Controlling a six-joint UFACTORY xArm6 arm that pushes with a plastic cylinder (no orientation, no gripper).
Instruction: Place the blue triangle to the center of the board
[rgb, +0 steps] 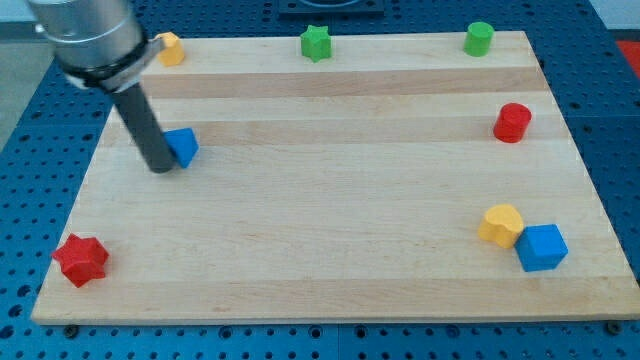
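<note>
My tip (161, 166) sits touching the blue triangle (183, 146) on its left, no gripper fitted, table (330, 230) centre lying off to the view's right.

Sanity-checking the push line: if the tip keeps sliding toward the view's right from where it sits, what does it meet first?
My tip sits at the left edge of the blue triangle, apparently touching it, so the triangle comes first. Beyond it the wooden board looks free through the centre.
</note>
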